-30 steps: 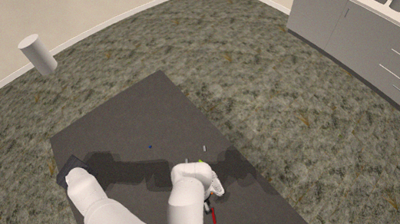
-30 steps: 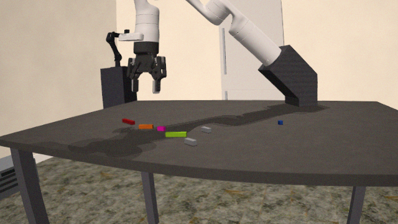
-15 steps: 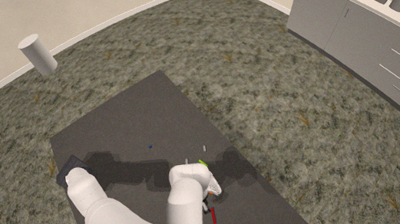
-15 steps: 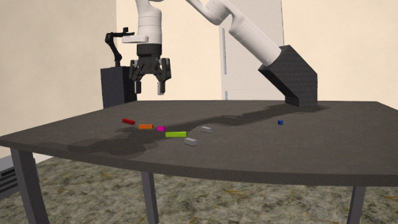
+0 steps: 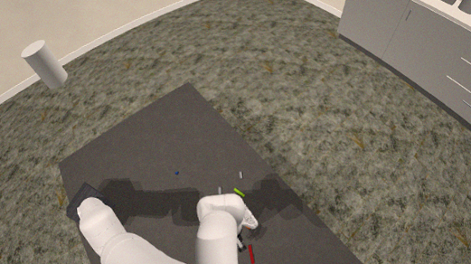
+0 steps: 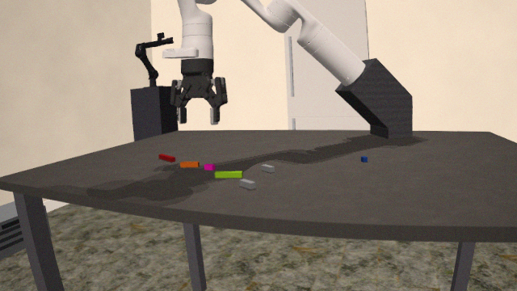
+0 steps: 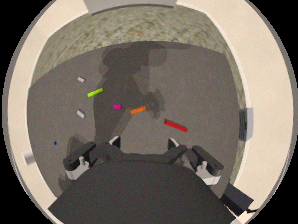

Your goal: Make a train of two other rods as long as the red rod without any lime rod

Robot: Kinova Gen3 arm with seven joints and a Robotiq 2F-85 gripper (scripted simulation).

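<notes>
My gripper point(image 6: 199, 116) point(image 7: 144, 143) is open and empty, high above the table. The red rod point(image 5: 252, 254) point(image 6: 166, 158) point(image 7: 176, 126) lies flat, apart from the others. The orange rod point(image 6: 189, 164) point(image 7: 138, 110) lies between it and the magenta rod point(image 6: 209, 166) point(image 7: 117, 107), with gaps on both sides. In the top view the arm mostly hides the orange rod and wholly hides the magenta one. One grey rod point(image 5: 220, 191) point(image 6: 267, 168) point(image 7: 81, 114) and another grey rod point(image 5: 241, 175) point(image 6: 247, 184) point(image 7: 81, 79) lie apart, on either side of the lime rod's far end.
The lime rod point(image 5: 239, 192) point(image 6: 229, 175) point(image 7: 95, 92) lies between the magenta rod and the grey rods. A small blue rod point(image 5: 177, 172) point(image 6: 364, 159) point(image 7: 55, 143) lies alone, toward the arm's base. All rest on the dark table point(image 5: 162, 128) point(image 6: 323, 194) point(image 7: 200, 75).
</notes>
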